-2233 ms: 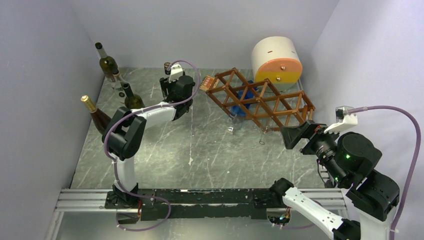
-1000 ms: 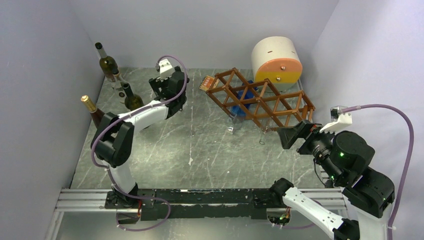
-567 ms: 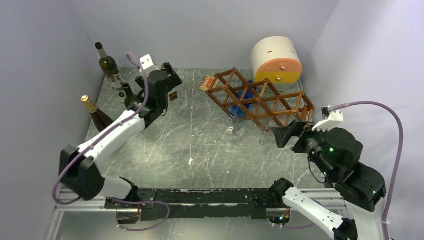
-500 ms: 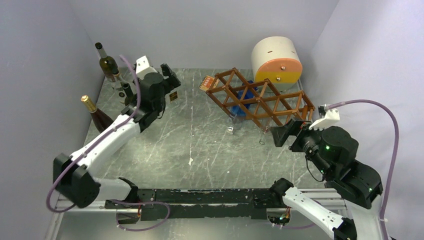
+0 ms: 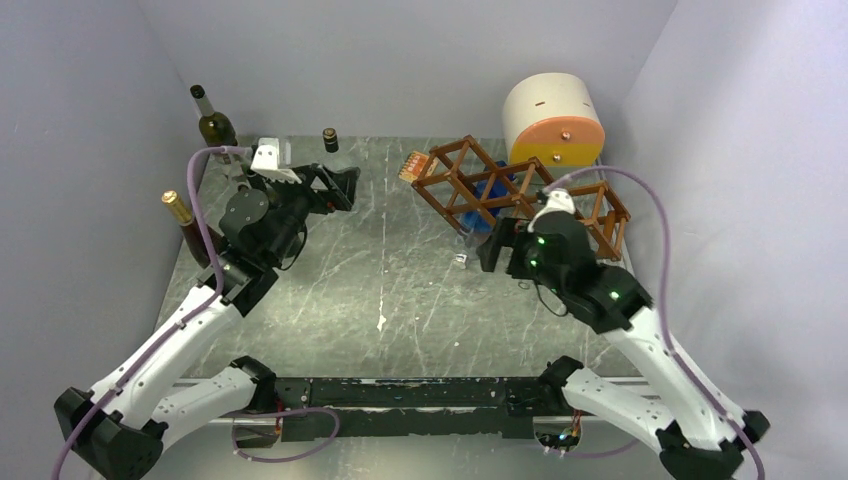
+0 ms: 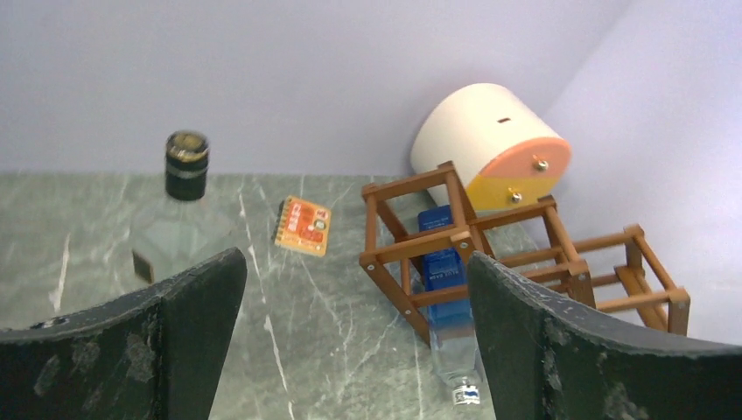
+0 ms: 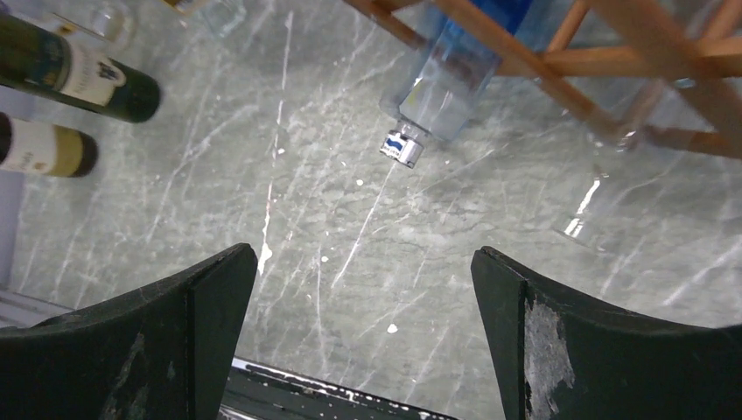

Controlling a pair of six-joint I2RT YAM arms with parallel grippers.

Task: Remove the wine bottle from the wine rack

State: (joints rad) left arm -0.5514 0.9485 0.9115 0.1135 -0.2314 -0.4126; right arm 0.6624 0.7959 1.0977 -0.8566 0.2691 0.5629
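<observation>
With both arms' jaws gaping empty, the wine bottle [image 6: 444, 269] lies in a bottom cell of the wine rack [image 6: 411, 248] near the desk's far right corner, where a skewed pull may drag the rack.

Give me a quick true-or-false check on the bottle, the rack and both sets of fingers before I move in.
1. The bottle lies in the rack with its neck sticking out. True.
2. The right fingers are shut on the bottle. False: they are open and short of it, holding nothing.
3. The left fingers are open and empty. True.
4. The cylinder lies inside the rack. False: it is behind the rack, outside it.
</observation>
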